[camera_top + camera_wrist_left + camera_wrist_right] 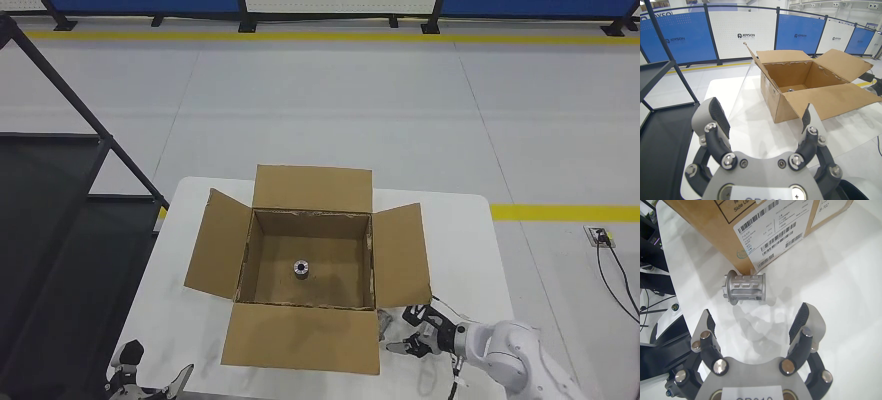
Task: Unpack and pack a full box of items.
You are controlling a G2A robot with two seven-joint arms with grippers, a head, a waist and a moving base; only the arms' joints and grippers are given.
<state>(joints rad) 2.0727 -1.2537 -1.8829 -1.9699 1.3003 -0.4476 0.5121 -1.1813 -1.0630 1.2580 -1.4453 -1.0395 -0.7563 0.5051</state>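
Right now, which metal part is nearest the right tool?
The loose part on the table at the box corner, just before the right tool; the other part sits inside the box.

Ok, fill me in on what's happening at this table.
An open cardboard box sits on the table with one small metal part inside. A slotted metal cylinder lies on its side on the table by a box corner, and the right end effector is open right beside it, holding nothing. The left end effector is open and empty, away from the box.
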